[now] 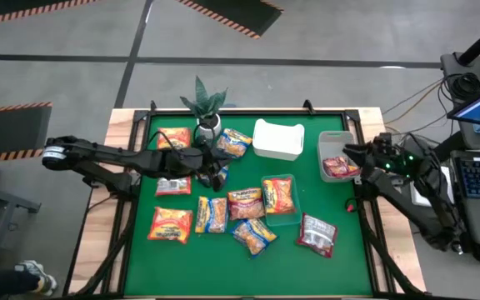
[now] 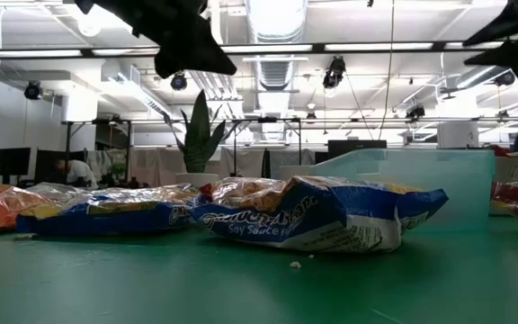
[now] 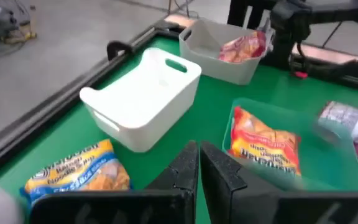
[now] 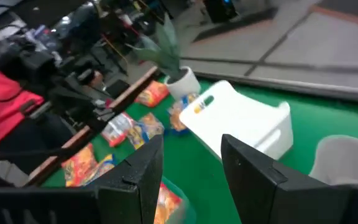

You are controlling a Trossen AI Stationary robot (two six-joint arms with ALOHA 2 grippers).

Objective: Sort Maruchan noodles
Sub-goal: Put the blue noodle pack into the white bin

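**Between picks: both tools empty over a half-sorted spread**

My left tool (image 1: 217, 177) hangs over the middle of the tabletop (image 1: 140, 267), its two fingers pressed together with nothing between them; in my left wrist view they meet in a thin dark seam. I judge it sits there because the loose packets lie all around it, so any next pick is close. My right tool (image 1: 350, 152) is at the grey bin (image 1: 323, 142) on the far right side, fingers partly open and empty, which fits a drop into that bin: a dark red-and-silver packet (image 1: 338, 168) lies inside it.

Outward from the left tool: the white tub (image 1: 277, 138) looks empty, and beside it the clear tray (image 1: 292, 218) holds one orange packet (image 1: 278, 195). That reads to me as one container per kind. A yellow-and-blue packet (image 1: 233, 142) lies by the potted plant (image 1: 205, 108), and more orange and yellow-and-blue Maruchan noodles (image 1: 215, 213) lie scattered on the green, some touching or overlapping. Another red-and-silver packet (image 1: 317, 234) lies apart, near the front right.

My left arm covers part of the packets under it, so I cannot count them surely. In the low view a crumpled blue packet (image 2: 317, 216) blocks most of what lies behind it, and both tools are cut off at the top edge.
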